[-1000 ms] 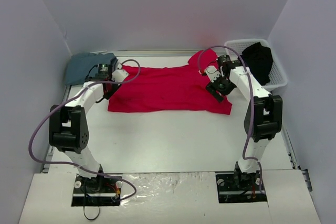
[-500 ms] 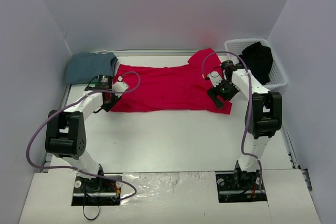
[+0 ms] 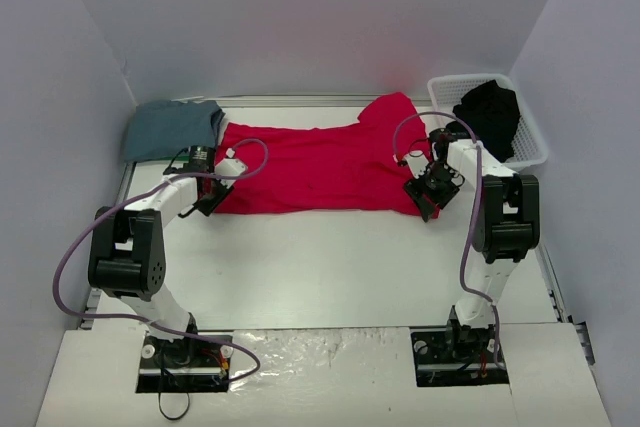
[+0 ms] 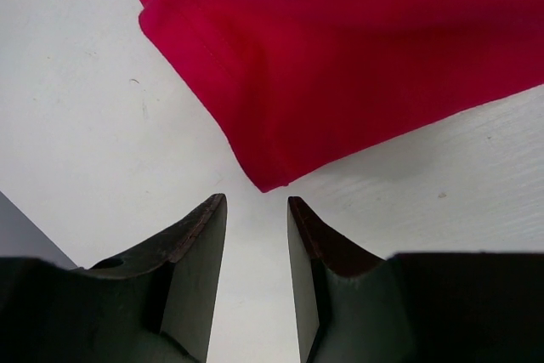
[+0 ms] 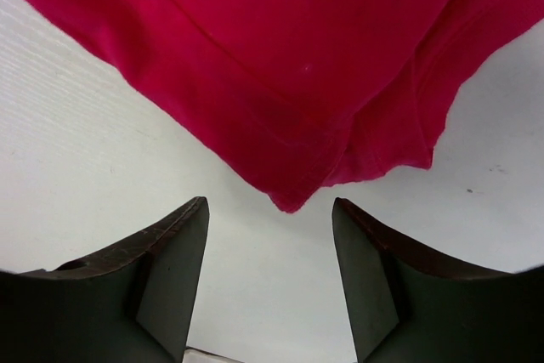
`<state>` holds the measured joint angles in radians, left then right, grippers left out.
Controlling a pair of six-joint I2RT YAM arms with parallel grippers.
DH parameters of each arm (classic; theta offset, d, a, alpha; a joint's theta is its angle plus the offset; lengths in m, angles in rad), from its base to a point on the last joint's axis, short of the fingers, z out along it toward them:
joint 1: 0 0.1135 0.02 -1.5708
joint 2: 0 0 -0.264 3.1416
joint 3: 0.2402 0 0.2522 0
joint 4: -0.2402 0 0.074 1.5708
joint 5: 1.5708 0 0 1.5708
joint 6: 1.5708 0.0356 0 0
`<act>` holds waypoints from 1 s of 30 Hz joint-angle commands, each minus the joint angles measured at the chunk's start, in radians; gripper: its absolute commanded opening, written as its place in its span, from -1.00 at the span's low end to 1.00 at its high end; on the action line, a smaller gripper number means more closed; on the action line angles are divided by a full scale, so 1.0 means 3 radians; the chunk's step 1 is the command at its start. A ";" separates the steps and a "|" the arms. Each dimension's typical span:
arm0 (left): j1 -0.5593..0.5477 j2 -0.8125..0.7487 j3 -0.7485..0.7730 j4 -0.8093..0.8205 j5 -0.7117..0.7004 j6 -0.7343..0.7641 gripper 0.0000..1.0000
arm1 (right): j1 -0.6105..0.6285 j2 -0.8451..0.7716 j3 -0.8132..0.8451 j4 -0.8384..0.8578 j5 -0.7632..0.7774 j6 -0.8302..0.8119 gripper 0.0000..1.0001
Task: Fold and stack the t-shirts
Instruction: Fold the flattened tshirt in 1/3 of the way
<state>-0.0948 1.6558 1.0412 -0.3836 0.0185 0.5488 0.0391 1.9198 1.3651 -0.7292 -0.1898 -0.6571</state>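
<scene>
I see the left gripper point(image 4: 255, 201) with jaws parted narrowly and the right gripper point(image 5: 270, 203) spread wider, both holding nothing, each just short of a near corner of the red t-shirt point(image 3: 320, 167). I count three shirts. The red one lies flat on the bench point(image 3: 320, 257), long axis left to right; the blue-grey t-shirt point(image 3: 170, 129) sits at far left, and the black t-shirt point(image 3: 490, 112) is in the basket point(image 3: 530, 152).

Bright, even, soft-shadowed light overhead; both wrist views sharp on cloth, jaws dark and crisp.
</scene>
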 commanded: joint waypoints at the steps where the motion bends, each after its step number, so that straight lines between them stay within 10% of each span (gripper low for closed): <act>1: 0.0030 -0.0023 -0.0014 0.0031 0.0041 -0.0060 -0.33 | -0.0028 0.0135 0.0062 -0.0131 -0.0078 -0.0029 0.11; 12: 0.0030 -0.0069 -0.0111 0.0036 -0.0011 -0.0029 -0.33 | -0.0105 0.0192 0.0062 -0.0152 -0.0134 -0.0034 -0.97; 30: 0.0071 -0.0064 -0.0101 0.0159 0.0143 -0.0198 -0.29 | -0.0115 0.0309 0.0113 -0.0147 -0.0252 -0.0024 -1.00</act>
<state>-0.0826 1.6566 0.9836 -0.3557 0.0387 0.5240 0.0116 1.9942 1.3754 -0.7265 -0.2359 -0.6609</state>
